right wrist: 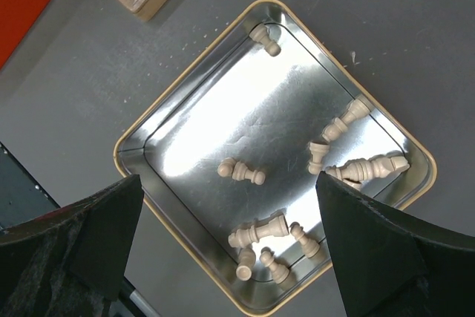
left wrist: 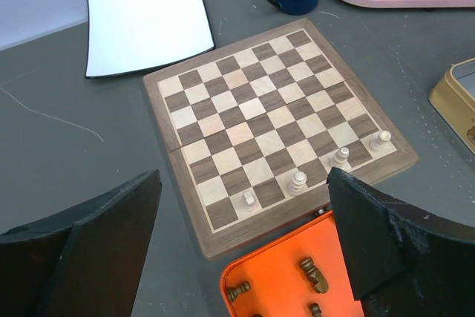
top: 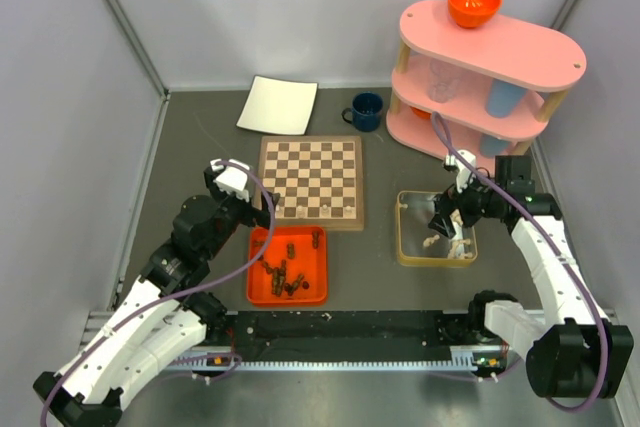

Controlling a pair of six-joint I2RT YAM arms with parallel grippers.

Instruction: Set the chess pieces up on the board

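Spread-fingered, we are hovering our right gripper (right wrist: pixel 228 183) over chess pieces (right wrist: pixel 260 229) right of the board (top: pixel 311 183) to pick one; left gripper (left wrist: pixel 245 183) also spread.

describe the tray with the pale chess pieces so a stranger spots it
Find the chessboard mid-table; just right of it, in front of the pink shelf, lies a square tin. Unlike the orange tray of dark pieces, it is shiny metal with a tan rim.
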